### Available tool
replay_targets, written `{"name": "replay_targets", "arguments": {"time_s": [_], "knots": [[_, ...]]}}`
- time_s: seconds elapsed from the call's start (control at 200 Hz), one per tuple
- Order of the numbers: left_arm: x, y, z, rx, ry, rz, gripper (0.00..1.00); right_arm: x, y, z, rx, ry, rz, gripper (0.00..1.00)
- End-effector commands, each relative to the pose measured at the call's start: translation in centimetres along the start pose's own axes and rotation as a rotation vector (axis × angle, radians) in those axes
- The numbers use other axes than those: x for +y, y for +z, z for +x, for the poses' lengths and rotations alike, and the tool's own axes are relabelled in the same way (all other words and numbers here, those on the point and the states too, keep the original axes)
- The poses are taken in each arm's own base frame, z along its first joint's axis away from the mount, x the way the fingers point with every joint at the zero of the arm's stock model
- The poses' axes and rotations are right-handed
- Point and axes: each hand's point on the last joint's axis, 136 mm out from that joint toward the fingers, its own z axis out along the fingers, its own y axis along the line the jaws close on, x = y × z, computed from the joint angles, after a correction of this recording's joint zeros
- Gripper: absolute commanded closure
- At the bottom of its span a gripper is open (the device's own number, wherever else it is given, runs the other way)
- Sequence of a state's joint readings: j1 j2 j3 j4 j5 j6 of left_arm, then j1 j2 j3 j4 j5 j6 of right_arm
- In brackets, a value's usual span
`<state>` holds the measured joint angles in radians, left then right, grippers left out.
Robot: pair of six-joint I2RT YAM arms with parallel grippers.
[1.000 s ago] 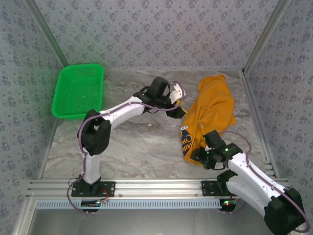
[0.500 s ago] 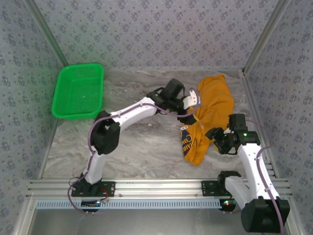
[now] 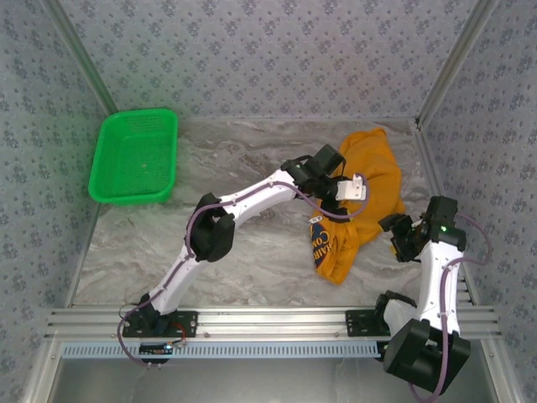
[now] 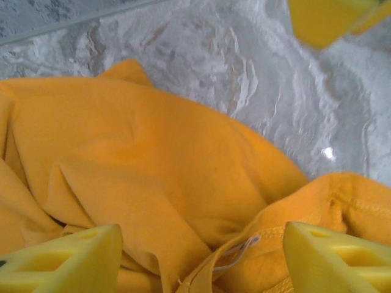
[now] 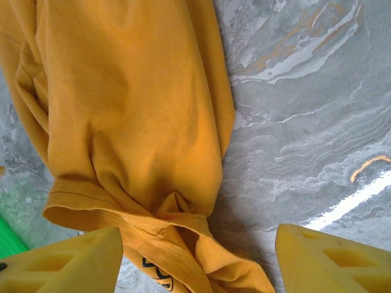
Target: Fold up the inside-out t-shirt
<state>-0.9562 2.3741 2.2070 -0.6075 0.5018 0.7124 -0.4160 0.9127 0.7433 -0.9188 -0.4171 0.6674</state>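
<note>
Top external, green basket (image 3: 107,164) apart from crumpled t-shirt (image 3: 373,172), left hand (image 3: 354,188) and right hand (image 3: 399,238) spread wide

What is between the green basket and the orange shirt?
Mostly bare marble table, seen from the top camera. The left arm stretches over it from near the basket side to the t-shirt.

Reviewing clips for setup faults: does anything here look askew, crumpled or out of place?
The t-shirt lies crumpled in a heap at the right of the table, not spread flat, its dark print partly showing at the near end. The left gripper hovers open above it; the right gripper stands open beside it.
</note>
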Motion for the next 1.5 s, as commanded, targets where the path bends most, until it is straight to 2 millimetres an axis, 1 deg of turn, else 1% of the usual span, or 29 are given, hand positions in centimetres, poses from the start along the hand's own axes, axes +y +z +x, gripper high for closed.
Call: {"name": "replay_targets", "arguments": {"time_s": [0.0,0.09,0.15,0.28,0.365,0.415,0.48,0.555,0.595,0.635,0.725,0.79,0.835,0.91,0.954,0.984,1.079,1.149,1.259,1.319,1.329,1.349,1.384,1.394,1.424,1.494], "knots": [[-1.2,0.5,1.4,0.083,0.066,0.038,0.34,0.4,0.0,0.2,0.017,-0.022,-0.033,0.31],[-1.3,0.7,2.0,0.101,0.081,0.047,0.35,0.2,0.4,0.1,0.012,-0.022,-0.037,0.31],[-1.4,1.0,2.3,0.113,0.1,0.047,0.37,-0.1,0.7,0.2,0.018,-0.017,-0.03,0.31],[-1.1,2.1,3.2,0.144,0.131,0.034,0.42,-0.7,1.1,0.5,0.029,-0.01,-0.012,0.31],[-0.3,2.7,3.0,0.159,0.143,-0.006,0.53,-1.0,1.3,0.8,0.04,-0.005,-0.006,0.3],[0.0,2.6,2.7,0.157,0.147,-0.014,0.62,-1.0,1.4,0.9,0.044,-0.003,-0.006,0.3],[0.3,2.3,2.0,0.146,0.143,-0.025,0.71,-1.0,1.4,1.0,0.045,-0.005,-0.004,0.3],[0.4,1.5,1.5,0.153,0.149,-0.037,0.88,-1.1,1.4,1.1,0.046,-0.003,-0.002,0.3],[0.6,0.9,1.8,0.176,0.154,-0.05,1.0,-1.0,1.3,1.1,0.044,-0.001,-0.002,0.3],[1.3,0.1,1.9,0.208,0.15,-0.088,1.0,-0.8,1.3,1.2,0.048,0.004,-0.001,0.3],[4.2,-2.8,2.7,0.273,0.088,-0.223,1.0,-0.2,1.4,2.3,0.09,-0.035,0.025,0.3],[5.7,-5.4,2.9,0.271,0.022,-0.274,1.0,1.2,1.5,3.9,0.148,-0.09,0.029,0.3],[6.8,-7.3,2.6,0.245,-0.032,-0.321,1.0,2.2,1.5,5.1,0.173,-0.137,0.036,0.29],[7.4,-9.6,1.9,0.185,-0.098,-0.352,1.0,3.9,1.5,7.2,0.205,-0.203,0.017,0.28],[7.4,-10.5,1.8,0.159,-0.123,-0.361,1.0,4.5,1.9,8.4,0.228,-0.195,0.0,0.28],[7.6,-11.0,1.3,0.126,-0.119,-0.378,1.0,4.7,2.2,9.2,0.247,-0.171,-0.004,0.26],[6.8,-11.3,1.5,0.104,-0.118,-0.38,1.0,4.5,3.6,11.3,0.296,-0.092,0.007,0.24],[6.3,-11.3,1.9,0.099,-0.13,-0.377,1.0,3.7,4.5,12.5,0.32,-0.029,0.045,0.24],[5.6,-11.2,2.3,0.102,-0.16,-0.357,1.0,4.0,5.2,13.0,0.317,0.004,0.043,0.25],[5.5,-11.5,2.0,0.089,-0.172,-0.354,1.0,4.9,5.5,13.2,0.317,0.027,0.008,0.25],[5.1,-11.1,2.7,0.102,-0.181,-0.342,1.0,5.1,5.5,13.3,0.321,0.031,0.003,0.26],[5.0,-11.0,2.9,0.106,-0.188,-0.337,1.0,5.4,5.6,13.5,0.326,0.044,-0.006,0.26],[4.8,-11.0,3.1,0.104,-0.194,-0.33,1.0,5.9,5.7,13.9,0.337,0.056,-0.014,0.26],[4.7,-11.0,3.0,0.103,-0.194,-0.328,1.0,6.4,5.7,13.9,0.337,0.051,-0.035,0.26],[4.7,-11.0,3.1,0.101,-0.199,-0.328,1.0,7.0,5.7,14.3,0.342,0.055,-0.045,0.26],[4.7,-11.2,3.2,0.099,-0.21,-0.329,1.0,7.9,5.7,15.3,0.34,0.036,-0.049,0.26]]}}
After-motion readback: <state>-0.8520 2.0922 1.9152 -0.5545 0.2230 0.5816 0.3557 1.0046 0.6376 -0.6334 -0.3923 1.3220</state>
